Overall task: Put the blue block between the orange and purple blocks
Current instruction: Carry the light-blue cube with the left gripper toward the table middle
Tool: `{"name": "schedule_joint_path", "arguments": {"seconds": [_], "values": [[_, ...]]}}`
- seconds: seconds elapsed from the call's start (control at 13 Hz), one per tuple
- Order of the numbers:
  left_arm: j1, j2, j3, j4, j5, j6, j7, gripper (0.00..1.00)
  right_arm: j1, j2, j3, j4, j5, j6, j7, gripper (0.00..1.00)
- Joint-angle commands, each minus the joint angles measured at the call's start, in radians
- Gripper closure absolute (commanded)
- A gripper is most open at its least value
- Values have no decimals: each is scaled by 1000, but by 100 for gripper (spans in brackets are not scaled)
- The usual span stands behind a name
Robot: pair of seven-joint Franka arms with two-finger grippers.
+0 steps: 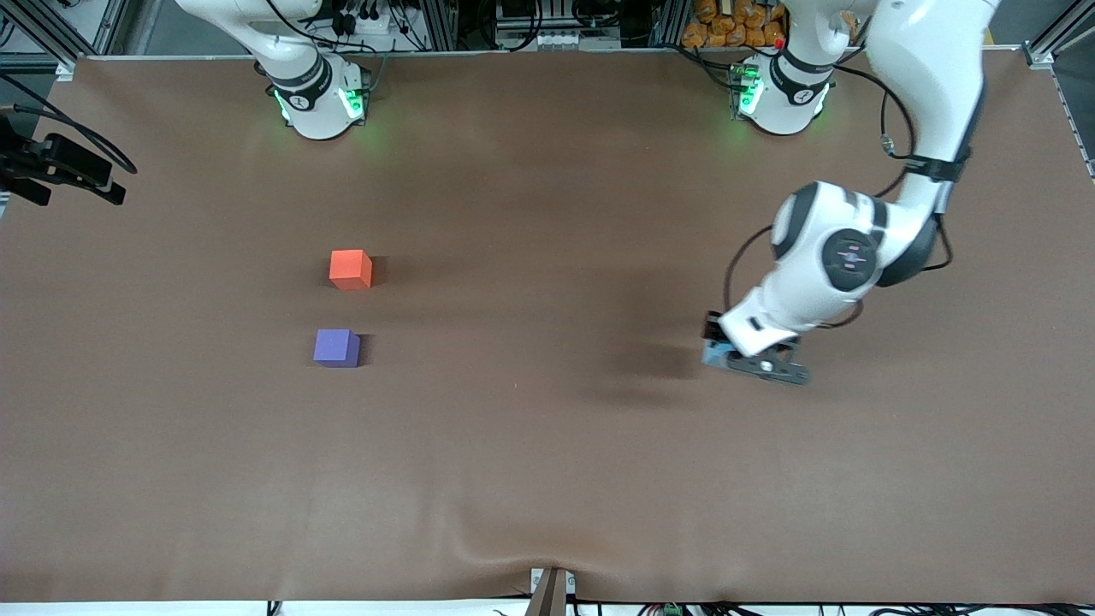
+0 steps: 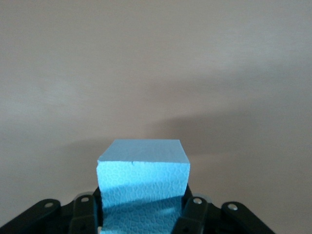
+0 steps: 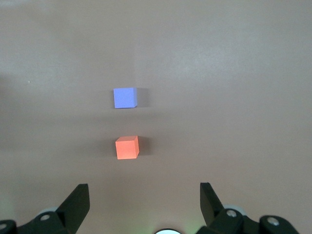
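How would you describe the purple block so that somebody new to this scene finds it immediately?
On the brown table, look toward the right arm's end, where two small cubes sit apart. The purple block is the one nearer to the front camera. Its violet colour separates it from the orange block beside it.

No text, label, brand name or number can be read in any of the three views. The only sign-like marks are small dark emblems on the white collars of the two arm bases [image 1: 299, 101] [image 1: 800, 96] along the upper edge of the front view, and they are too small to make out.
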Motion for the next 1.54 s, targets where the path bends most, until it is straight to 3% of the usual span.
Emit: {"name": "schedule_joint_path", "arguments": {"seconds": [0.0, 0.31, 0.62, 0.69, 1.0, 1.08, 1.15, 1.23, 1.46], "values": [[-131, 101, 9, 158, 13, -89, -206, 100, -20, 7, 13, 20, 16, -15, -12, 0], [-329, 226, 17, 304, 10, -89, -465, 100, -18, 13, 13, 19, 16, -17, -13, 0], [-519, 455, 42, 576, 6, -89, -649, 100, -23, 22, 13, 17, 15, -18, -13, 0], [-570, 493, 75, 632, 3, -87, -702, 100, -24, 25, 13, 17, 15, -27, -13, 0], [-680, 570, 103, 687, 0, -34, -814, 100, -24, 33, 13, 19, 13, -61, -9, 0], [-693, 581, 101, 687, 0, 29, -825, 92, -24, 33, 13, 17, 13, -61, -9, 0], [-710, 584, 103, 683, 0, 46, -842, 21, -24, 35, 13, 17, 13, -61, -10, 0], [-720, 584, 104, 681, 1, 48, -855, 0, -23, 35, 13, 17, 10, -61, -9, 0], [-721, 547, 109, 681, 10, 39, -865, 0, -23, 110, 13, 19, 1, -69, -15, 0]]}}
